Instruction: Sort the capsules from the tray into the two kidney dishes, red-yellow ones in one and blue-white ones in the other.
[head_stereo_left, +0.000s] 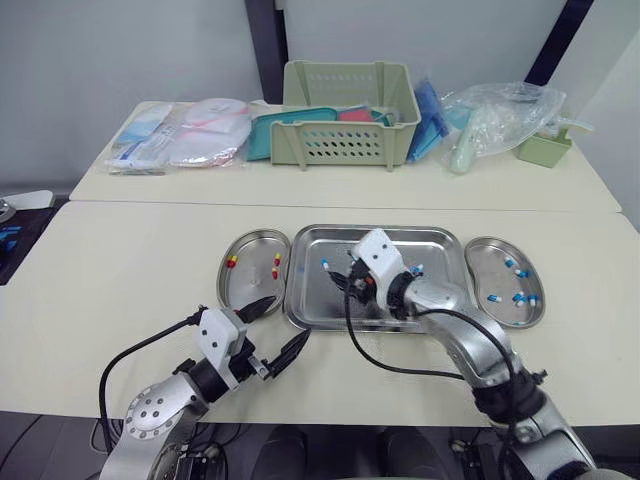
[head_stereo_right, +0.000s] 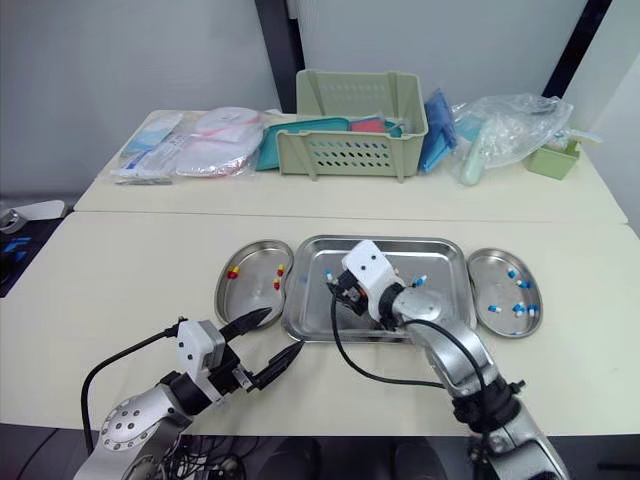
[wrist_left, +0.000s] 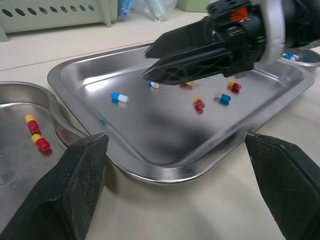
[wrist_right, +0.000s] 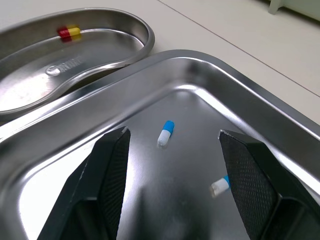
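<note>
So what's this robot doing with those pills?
It is sorting capsules from the tray into two dishes. Its right gripper hangs open over a blue-white capsule in the tray; its left gripper is open near the tray's front edge. The left dish holds red-yellow capsules, the right dish blue-white ones.

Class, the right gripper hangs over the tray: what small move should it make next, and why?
Probably lower the right gripper and close on the blue-white capsule: its fingers are open, that capsule lies between them on the tray, and blue-white ones sit in the right kidney dish.
</note>
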